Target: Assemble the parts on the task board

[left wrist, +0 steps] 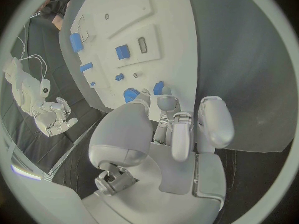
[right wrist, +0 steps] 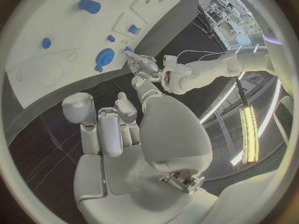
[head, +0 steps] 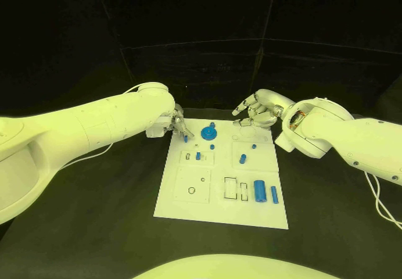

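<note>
White board, blue parts, black table

The task board [head: 219,203] is white with thin black outlines; the parts [head: 261,190] are blue; the table [head: 100,232] is black.

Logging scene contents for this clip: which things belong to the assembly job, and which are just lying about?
Job:
board
blue gear
two blue cylinders
small blue pegs
left hand, hovering over a small blue part
right hand, holding nothing

Lying about:
table, bare of loose items
</note>
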